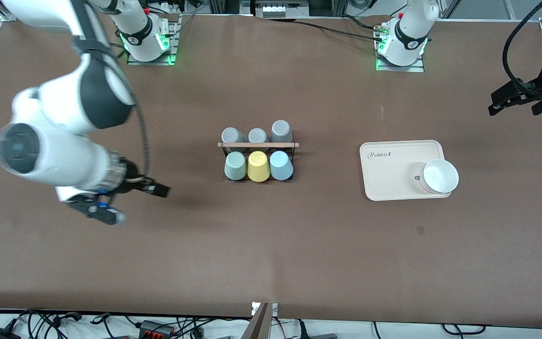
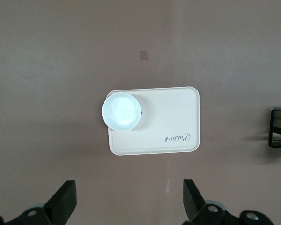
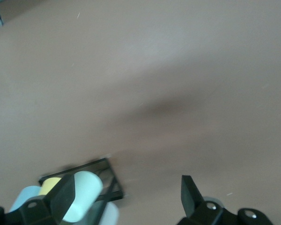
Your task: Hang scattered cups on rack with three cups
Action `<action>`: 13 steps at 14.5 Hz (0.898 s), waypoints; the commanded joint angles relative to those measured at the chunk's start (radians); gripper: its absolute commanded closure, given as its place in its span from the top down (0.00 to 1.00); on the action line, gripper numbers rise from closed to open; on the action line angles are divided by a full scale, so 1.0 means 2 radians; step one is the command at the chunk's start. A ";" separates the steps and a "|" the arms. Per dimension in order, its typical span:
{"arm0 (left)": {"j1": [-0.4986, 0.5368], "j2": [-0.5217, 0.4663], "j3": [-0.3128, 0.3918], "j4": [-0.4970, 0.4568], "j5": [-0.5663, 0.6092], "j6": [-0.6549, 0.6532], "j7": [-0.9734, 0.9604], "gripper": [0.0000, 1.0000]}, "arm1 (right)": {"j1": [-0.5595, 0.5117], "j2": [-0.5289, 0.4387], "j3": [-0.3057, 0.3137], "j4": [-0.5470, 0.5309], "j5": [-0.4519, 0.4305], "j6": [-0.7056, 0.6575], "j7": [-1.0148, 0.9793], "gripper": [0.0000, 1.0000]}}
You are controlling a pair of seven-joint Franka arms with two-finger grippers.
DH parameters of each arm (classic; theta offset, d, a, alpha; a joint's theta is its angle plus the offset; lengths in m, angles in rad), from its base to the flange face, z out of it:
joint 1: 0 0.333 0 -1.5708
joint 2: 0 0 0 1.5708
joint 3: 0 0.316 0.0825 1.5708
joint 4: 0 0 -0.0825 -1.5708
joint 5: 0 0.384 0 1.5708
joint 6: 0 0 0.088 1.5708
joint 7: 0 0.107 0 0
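Rack (image 1: 258, 145) mid-table, wooden rod across top. Six cups on it, all mouth down: three grey cups (image 1: 257, 134) on side toward robot bases; mint green cup (image 1: 235, 165), yellow cup (image 1: 258, 166), light blue cup (image 1: 281, 165) in row nearer camera. Cream tray (image 1: 388, 176) toward left arm's end, white bowl (image 1: 439, 176) on its corner nearer camera. Right gripper (image 1: 134, 200) over bare table toward right arm's end, fingers apart, empty. Left gripper (image 1: 504, 101) up at table's edge, left arm's end.
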 commanded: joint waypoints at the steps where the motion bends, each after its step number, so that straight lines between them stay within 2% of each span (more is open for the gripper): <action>1: 0.002 0.006 -0.001 0.012 -0.007 -0.003 0.003 1.00 | -0.036 -0.020 0.009 -0.001 -0.018 -0.020 -0.052 1.00; 3: 0.002 0.006 -0.001 0.012 -0.007 -0.003 0.003 1.00 | -0.052 -0.032 0.009 -0.001 -0.044 -0.020 -0.090 1.00; 5: 0.002 0.006 -0.001 0.011 -0.007 -0.003 0.003 1.00 | -0.062 -0.066 0.002 -0.019 -0.062 -0.016 -0.149 1.00; 9: 0.002 0.006 -0.001 0.011 -0.007 -0.003 0.003 1.00 | -0.106 -0.128 -0.008 -0.095 -0.066 0.017 -0.255 1.00; 13: 0.002 0.006 -0.001 0.011 -0.007 -0.003 0.003 1.00 | -0.108 -0.156 -0.022 -0.106 -0.068 0.010 -0.300 1.00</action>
